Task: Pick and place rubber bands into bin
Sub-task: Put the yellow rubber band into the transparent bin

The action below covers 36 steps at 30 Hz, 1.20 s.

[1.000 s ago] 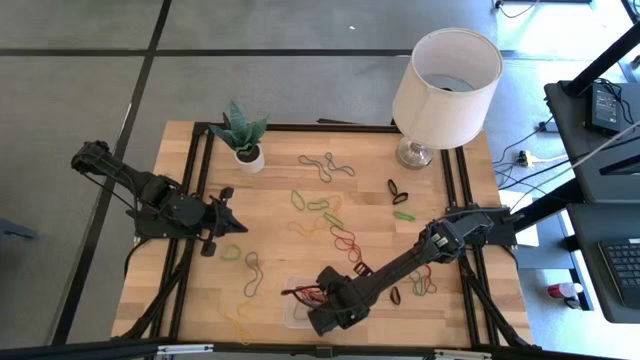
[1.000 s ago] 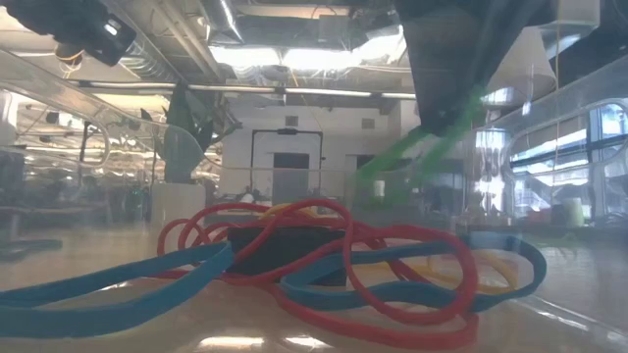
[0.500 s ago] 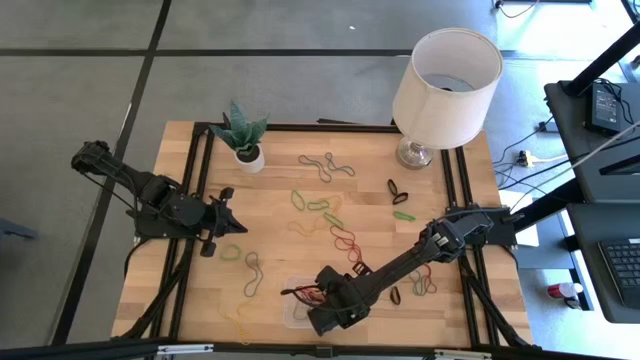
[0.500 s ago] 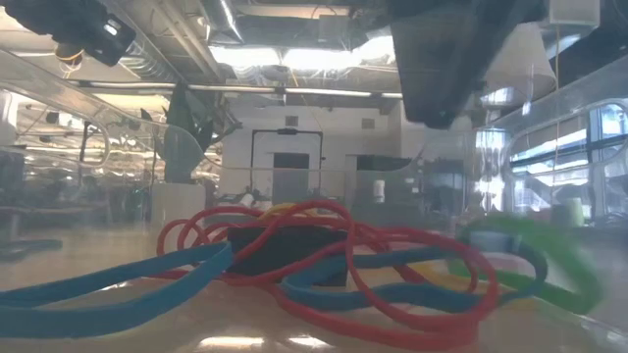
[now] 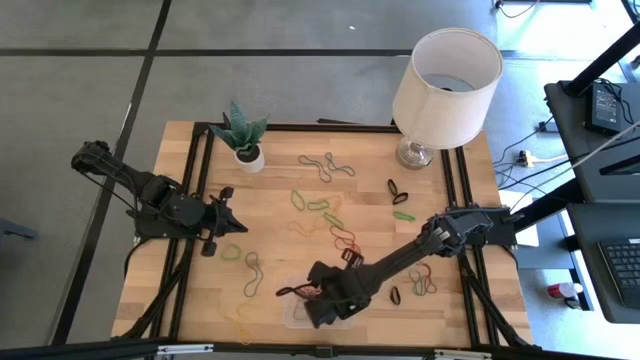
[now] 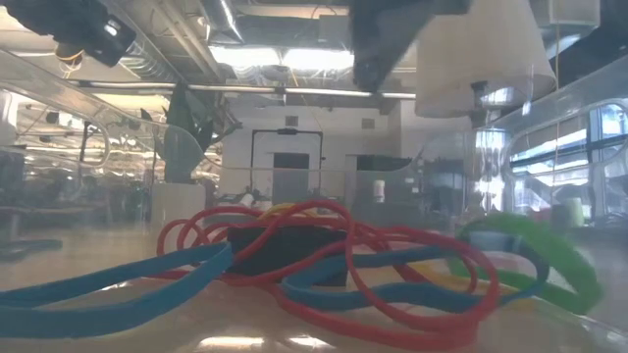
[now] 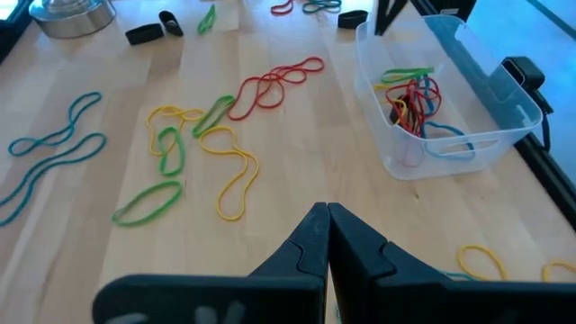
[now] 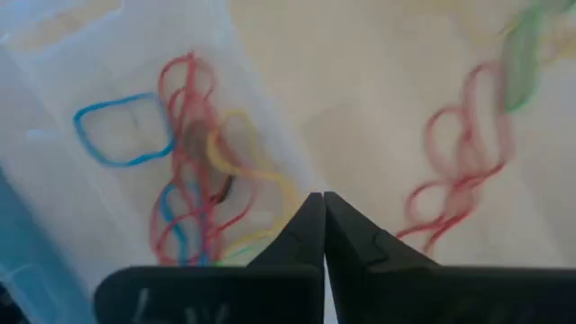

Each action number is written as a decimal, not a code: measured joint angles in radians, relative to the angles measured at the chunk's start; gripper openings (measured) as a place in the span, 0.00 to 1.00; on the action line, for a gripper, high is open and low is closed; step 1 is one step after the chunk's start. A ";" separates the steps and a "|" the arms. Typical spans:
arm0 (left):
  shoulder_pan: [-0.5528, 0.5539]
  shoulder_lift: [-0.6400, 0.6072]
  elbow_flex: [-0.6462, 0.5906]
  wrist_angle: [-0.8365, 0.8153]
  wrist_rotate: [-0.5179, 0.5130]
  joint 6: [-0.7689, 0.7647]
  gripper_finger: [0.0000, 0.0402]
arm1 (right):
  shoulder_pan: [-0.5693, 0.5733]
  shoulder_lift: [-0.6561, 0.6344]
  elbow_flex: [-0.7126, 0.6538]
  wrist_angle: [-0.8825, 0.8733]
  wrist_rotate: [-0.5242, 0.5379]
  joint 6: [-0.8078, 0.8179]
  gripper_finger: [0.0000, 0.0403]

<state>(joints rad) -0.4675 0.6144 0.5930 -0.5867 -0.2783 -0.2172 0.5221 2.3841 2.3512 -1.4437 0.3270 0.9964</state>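
The right gripper (image 5: 333, 281) hangs over the near edge of the worktop (image 5: 270, 195), just above the clear bin (image 7: 450, 90), with its jaws pressed together and nothing between them. Inside the bin lies a tangle of rubber bands (image 6: 324, 265) in red, blue, yellow and green, one green loop resting against the bin's wall. Many more loops are scattered loose over the wood: a red chain (image 5: 345, 240) near the middle, green and yellow ones beside it, a few by the lamp (image 5: 445, 85) and the small potted plant (image 5: 243, 135). The left gripper (image 5: 235, 222) waits at the left side of the worktop, jaws together and empty.
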 joint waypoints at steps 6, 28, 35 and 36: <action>0.000 0.021 0.000 0.029 -0.011 -0.006 0.00 | -0.022 -0.091 -0.097 -0.005 0.099 -0.137 0.00; -0.110 0.567 0.312 -0.119 -0.072 -0.328 0.00 | -0.008 -1.197 -1.638 0.977 0.100 -0.098 0.01; -0.165 0.775 0.475 -0.300 -0.065 -0.550 0.00 | -0.008 -1.386 -1.894 1.176 0.099 -0.169 0.00; -0.172 0.802 0.497 -0.313 -0.058 -0.575 0.00 | -0.008 -1.404 -1.918 1.198 0.099 -0.169 0.01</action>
<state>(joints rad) -0.6396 1.4164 1.0898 -0.8996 -0.3367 -0.7919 0.5140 0.9797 0.4329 -0.2461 0.4263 0.8274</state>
